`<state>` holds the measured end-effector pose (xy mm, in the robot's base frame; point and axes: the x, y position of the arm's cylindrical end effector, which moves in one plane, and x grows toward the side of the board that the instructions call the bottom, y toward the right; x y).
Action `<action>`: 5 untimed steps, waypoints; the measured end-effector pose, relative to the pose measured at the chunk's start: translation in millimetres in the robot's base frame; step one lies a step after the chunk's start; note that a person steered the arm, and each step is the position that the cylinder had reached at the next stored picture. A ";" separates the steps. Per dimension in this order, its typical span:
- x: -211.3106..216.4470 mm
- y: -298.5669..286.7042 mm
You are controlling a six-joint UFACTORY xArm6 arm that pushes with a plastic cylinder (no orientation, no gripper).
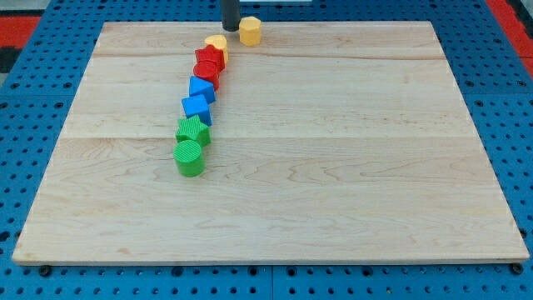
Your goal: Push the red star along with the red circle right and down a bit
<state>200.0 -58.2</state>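
Observation:
The red star (211, 57) and the red circle (206, 72) sit touching, the star above the circle, in the upper left-middle of the wooden board (333, 167). My tip (230, 30) is at the view's top, just right of and above the red star, between a yellow heart-like block (216, 42) and a yellow hexagon (250, 31). The tip stands apart from both red blocks.
A line of blocks runs down-left from the red ones: a blue block (201, 89), a second blue block (197, 108), a green star (193, 130), and a green cylinder (189, 157). The board lies on a blue pegboard (33, 125).

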 end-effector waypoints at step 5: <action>9.5 -50.6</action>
<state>209.5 -108.8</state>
